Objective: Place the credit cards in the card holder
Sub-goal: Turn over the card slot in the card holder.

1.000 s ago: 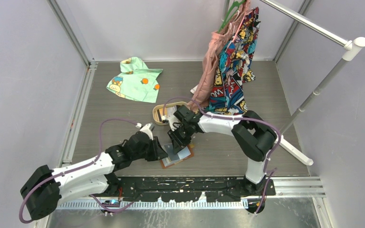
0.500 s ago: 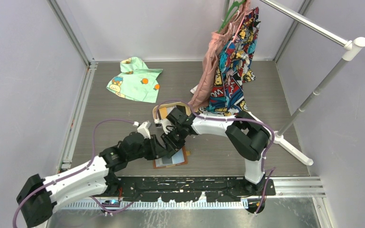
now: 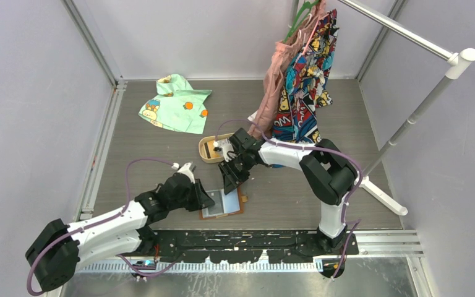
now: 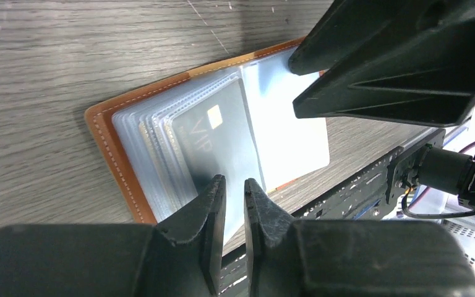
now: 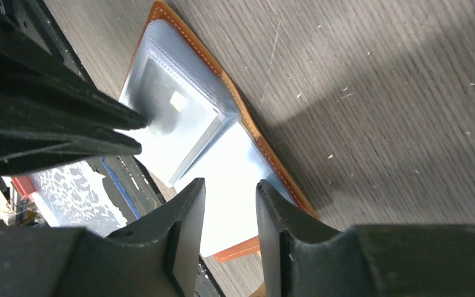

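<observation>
Card holder (image 3: 224, 203) lies open and flat on the table (image 3: 154, 161), close to its near edge and slightly left of mid-width. Its near side stops just short of the black perforated rail (image 3: 253, 238). The orange-brown stitched border shows round a fan of clear sleeves.

A dark grey credit card (image 4: 219, 139) with a chip and "VIP" lettering sits in the top sleeve of the left stack. A pale page lies to its right.

Left gripper (image 4: 235, 182): jaws narrow, only a slit between them, tips at the near edge of the grey card's sleeve. Whether they pinch it cannot be told.

Right gripper (image 5: 229, 185): jaws moderately apart, nothing between them, poised above the pale page.

Bare table lies left and right of the holder. The tan tray (image 3: 205, 153) lies beyond the holder, towards mid-table. A green garment (image 3: 176, 105) lies near the far left corner and hanging clothes (image 3: 300, 86) are far right.
</observation>
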Robot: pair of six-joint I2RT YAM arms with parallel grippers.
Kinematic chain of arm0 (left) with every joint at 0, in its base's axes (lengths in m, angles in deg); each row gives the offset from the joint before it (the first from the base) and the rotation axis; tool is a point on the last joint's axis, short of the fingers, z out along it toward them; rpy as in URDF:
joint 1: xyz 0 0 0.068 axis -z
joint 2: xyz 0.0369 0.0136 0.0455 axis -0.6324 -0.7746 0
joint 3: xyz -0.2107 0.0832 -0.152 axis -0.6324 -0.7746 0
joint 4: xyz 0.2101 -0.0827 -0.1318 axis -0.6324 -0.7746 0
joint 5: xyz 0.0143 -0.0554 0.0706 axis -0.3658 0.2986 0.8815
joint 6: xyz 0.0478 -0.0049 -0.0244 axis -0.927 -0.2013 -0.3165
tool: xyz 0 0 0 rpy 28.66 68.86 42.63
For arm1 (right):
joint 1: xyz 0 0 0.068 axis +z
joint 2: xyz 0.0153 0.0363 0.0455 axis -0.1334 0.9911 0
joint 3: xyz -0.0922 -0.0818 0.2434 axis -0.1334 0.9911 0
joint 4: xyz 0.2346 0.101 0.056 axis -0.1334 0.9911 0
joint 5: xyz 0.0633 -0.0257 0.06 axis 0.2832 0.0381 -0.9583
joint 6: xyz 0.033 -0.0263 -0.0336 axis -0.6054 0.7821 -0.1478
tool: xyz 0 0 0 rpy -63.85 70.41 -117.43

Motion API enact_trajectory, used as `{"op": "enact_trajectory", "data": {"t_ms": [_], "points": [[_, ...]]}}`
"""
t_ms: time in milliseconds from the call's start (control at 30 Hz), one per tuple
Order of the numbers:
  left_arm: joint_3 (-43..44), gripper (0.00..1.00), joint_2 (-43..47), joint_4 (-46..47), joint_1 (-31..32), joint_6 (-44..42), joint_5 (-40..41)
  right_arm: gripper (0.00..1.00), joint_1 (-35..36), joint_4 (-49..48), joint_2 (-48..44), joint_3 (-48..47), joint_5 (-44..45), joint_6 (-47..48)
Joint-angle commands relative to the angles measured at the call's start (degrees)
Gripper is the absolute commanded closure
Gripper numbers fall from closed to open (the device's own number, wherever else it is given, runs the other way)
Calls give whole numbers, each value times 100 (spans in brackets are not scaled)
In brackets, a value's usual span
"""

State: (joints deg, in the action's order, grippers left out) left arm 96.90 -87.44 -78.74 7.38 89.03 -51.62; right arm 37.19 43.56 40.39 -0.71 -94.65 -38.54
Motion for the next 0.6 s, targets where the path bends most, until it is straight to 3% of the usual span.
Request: {"op": "enact_trajectory", "data": {"t_ms": [0, 233, 400, 467, 567], "points": [[-102, 81, 239, -628, -70, -85, 311, 57, 30, 67, -465, -164, -177, 223], [-155, 81, 85, -644, -107, -137, 287, 57, -93, 209, -294, -284, -363, 273], [-76, 80, 44, -684, -134, -237, 256, 56, -461, 452, -849, -402, -597, 886], [-50, 80, 79, -740, -158, -275, 253, 53, -601, 507, -1183, -426, -388, 1247], [-54, 79, 177, -728, -187, -316, 208, 42, -730, 460, -1594, -474, 207, 1718]]}}
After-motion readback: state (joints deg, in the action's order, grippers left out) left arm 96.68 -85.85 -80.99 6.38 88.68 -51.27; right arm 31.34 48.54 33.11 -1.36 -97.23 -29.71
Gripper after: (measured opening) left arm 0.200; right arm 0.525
